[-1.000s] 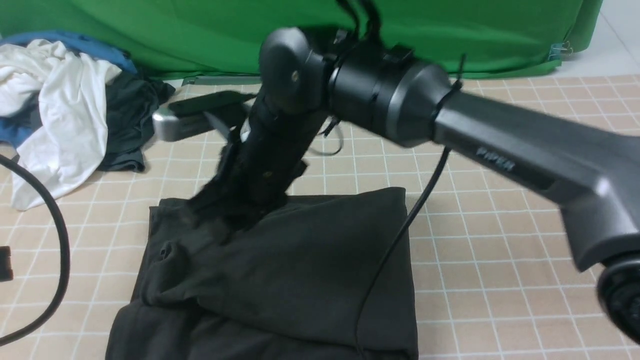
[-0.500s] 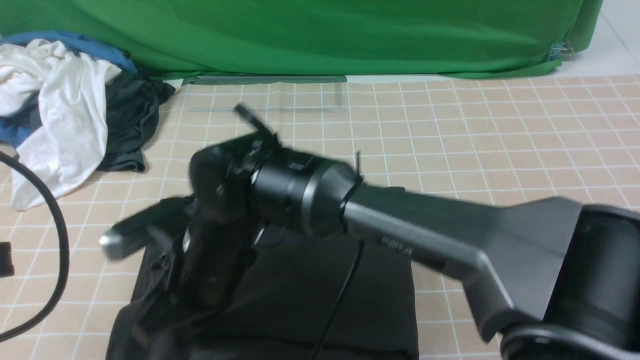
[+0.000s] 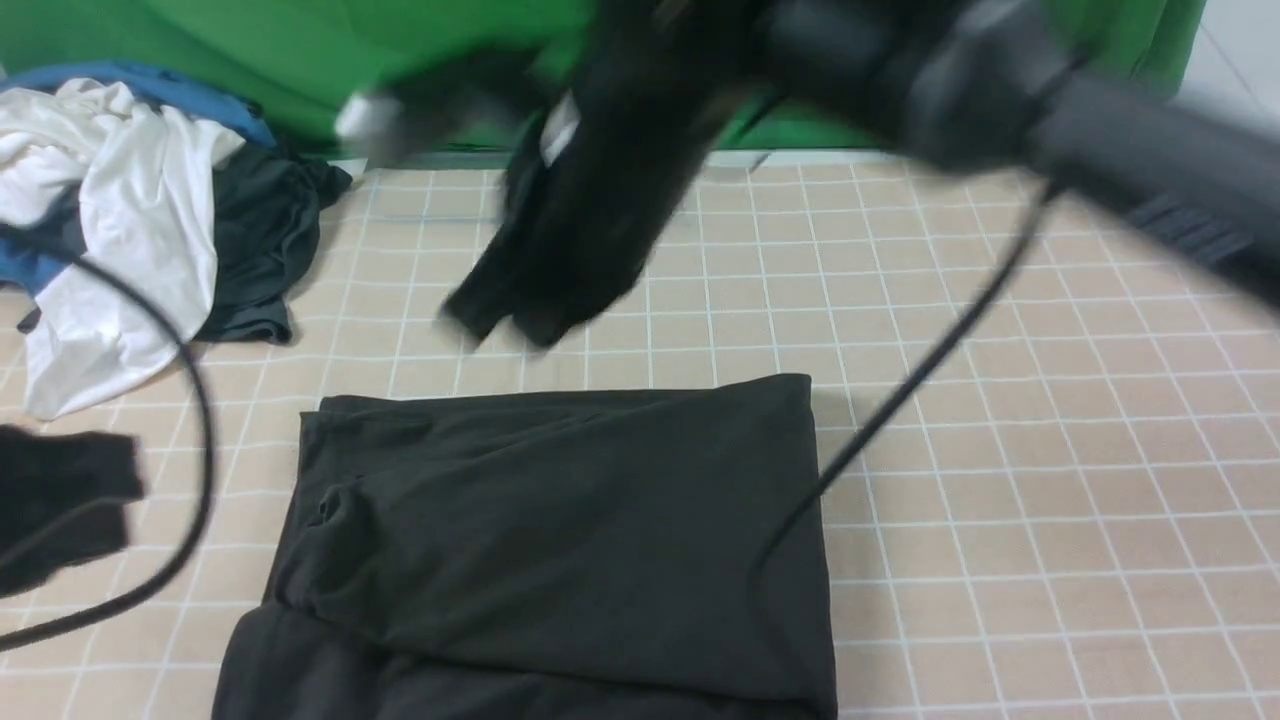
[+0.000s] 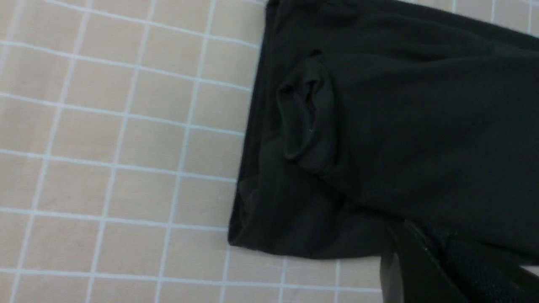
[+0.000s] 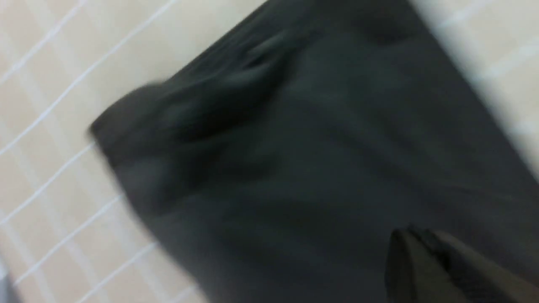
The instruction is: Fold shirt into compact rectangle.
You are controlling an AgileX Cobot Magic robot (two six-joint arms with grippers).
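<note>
The black shirt lies folded into a rough rectangle on the checked table, with a small bunched crease near its left edge. My right gripper hangs blurred in the air beyond the shirt's far edge, fingers pointing down, shut and empty. The right wrist view shows its fingers pressed together above the dark cloth. My left gripper hangs in the air at the left edge, apart from the shirt. In the left wrist view its closed tips show against the shirt's corner, holding nothing.
A pile of white, blue and dark grey clothes lies at the back left. A green backdrop closes the far side. A black cable loops at the left, and another cable hangs from the right arm across the shirt's right edge.
The right gripper has shut, dipped over the shirt's left side, then swung up and away towards the back. The left gripper has come into view at the left edge.
</note>
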